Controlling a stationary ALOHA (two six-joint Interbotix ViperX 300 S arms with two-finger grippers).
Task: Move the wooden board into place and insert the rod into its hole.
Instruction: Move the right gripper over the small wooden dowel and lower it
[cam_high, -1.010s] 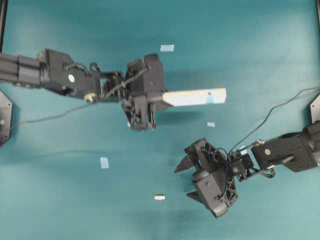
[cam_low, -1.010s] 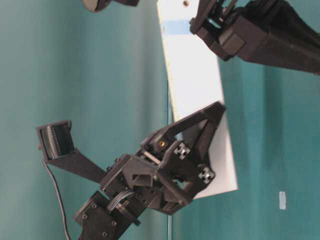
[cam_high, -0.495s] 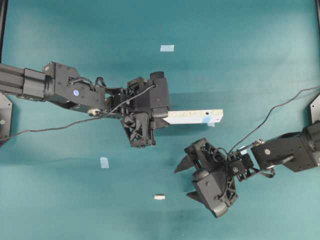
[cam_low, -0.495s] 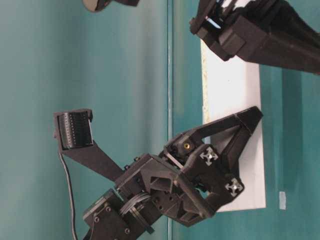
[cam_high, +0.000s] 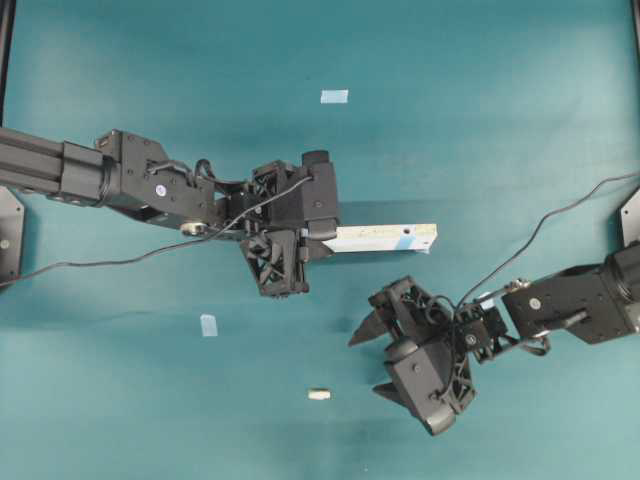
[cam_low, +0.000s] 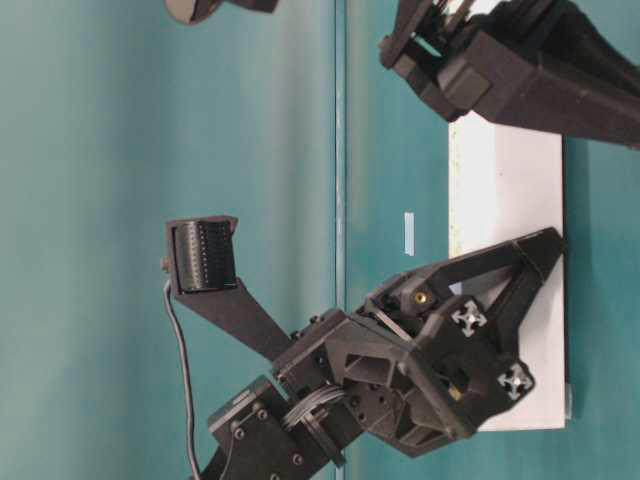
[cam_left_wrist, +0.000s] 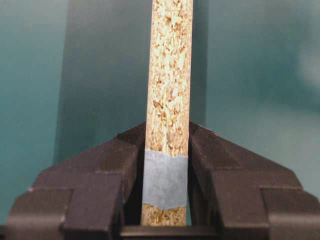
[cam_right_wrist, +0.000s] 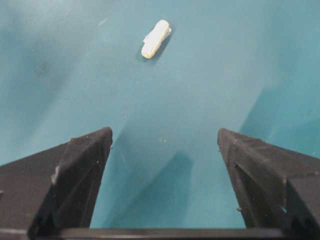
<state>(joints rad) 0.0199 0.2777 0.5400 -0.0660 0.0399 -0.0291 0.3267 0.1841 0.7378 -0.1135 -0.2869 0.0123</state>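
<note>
My left gripper (cam_high: 333, 238) is shut on one end of the wooden board (cam_high: 385, 237), which is turned on its narrow edge and sticks out to the right. In the left wrist view the board's chipboard edge (cam_left_wrist: 170, 75) runs straight ahead between the jaws, with a blue tape band (cam_left_wrist: 166, 180) at the grip. The hole shows as a small dark dot near the board's right end in the overhead view. The rod (cam_high: 318, 394), a small cream peg, lies on the table below the board. My right gripper (cam_high: 367, 365) stands open just right of the rod. In the right wrist view the rod (cam_right_wrist: 155, 38) lies ahead of the empty jaws.
Pale-blue tape squares lie on the teal table: one at the top (cam_high: 334, 96), one at lower left (cam_high: 208, 325). At table level the board's white face (cam_low: 505, 190) stands behind the right gripper's fingers (cam_low: 205, 265). A cable (cam_high: 560, 215) trails from the right arm.
The left gripper has kept the board on its edge and carried it down toward the right gripper. The right gripper stays open.
</note>
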